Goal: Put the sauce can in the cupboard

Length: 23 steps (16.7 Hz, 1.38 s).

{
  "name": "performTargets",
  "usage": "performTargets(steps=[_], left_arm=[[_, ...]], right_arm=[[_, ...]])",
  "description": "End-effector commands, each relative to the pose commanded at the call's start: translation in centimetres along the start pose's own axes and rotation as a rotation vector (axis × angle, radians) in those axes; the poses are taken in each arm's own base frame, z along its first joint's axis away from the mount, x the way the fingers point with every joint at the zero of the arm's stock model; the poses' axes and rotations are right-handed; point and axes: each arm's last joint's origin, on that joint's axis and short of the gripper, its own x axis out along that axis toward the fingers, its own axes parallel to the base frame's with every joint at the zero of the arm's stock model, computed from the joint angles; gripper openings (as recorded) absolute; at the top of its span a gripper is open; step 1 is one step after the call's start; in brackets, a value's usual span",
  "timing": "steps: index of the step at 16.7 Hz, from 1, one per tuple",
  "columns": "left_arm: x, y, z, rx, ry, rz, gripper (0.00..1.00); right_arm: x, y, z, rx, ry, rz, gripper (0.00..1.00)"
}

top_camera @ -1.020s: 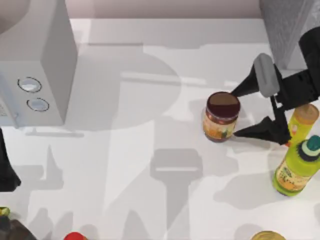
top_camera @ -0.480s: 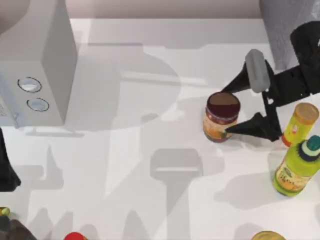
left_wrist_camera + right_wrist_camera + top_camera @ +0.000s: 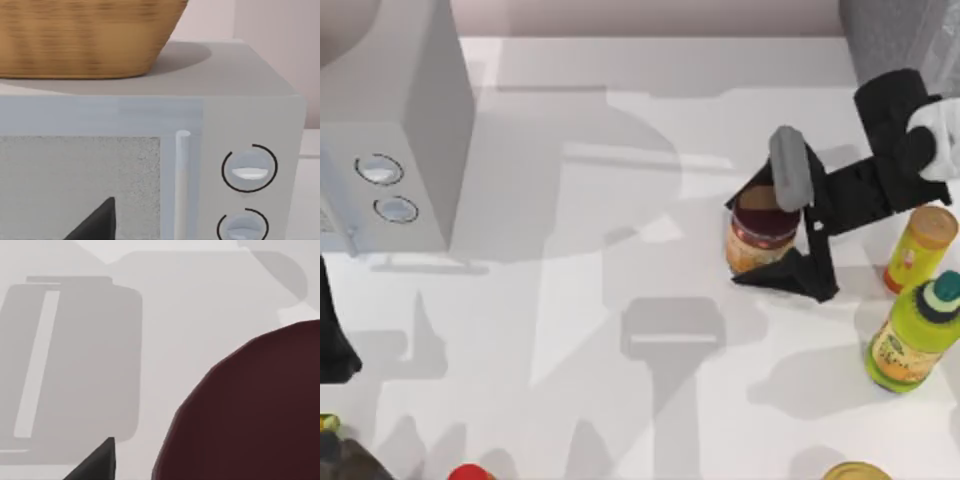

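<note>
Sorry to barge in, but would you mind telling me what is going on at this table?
The right gripper is open around the sauce can, one finger on each side, not yet clamped. The can stands upright on the table, near the cupboard at the far right corner. The left arm sits parked at the left edge.

A rendered kitchen counter.

A white table (image 3: 620, 120) carries a light-grey microwave-like box (image 3: 400, 150) with two round knobs and a woven basket (image 3: 85, 35) on its top, well to the left of the right gripper (image 3: 775, 240). Just beside that gripper stand groceries: a sauce can (image 3: 760, 235), a slim yellow bottle (image 3: 920, 245) and a green-capped bottle (image 3: 912, 340); a grey speckled cupboard (image 3: 885, 40) rises behind it.
</note>
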Motion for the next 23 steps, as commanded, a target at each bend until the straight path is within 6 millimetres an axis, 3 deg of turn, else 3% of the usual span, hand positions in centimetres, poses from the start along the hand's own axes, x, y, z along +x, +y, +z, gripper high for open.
performTargets(steps=[5,18,23], left_arm=[[0.00,0.00,0.00,0.000,0.000,0.000,1.00],[0.00,0.00,0.00,0.000,0.000,0.000,1.00],[0.00,0.00,0.00,0.000,0.000,0.000,1.00]], right_arm=[[0.22,0.08,-0.54,0.001,0.000,-0.001,1.00],[0.22,0.08,-0.54,0.001,0.000,-0.001,0.02],[0.22,0.08,-0.54,0.001,0.000,-0.001,0.00]])
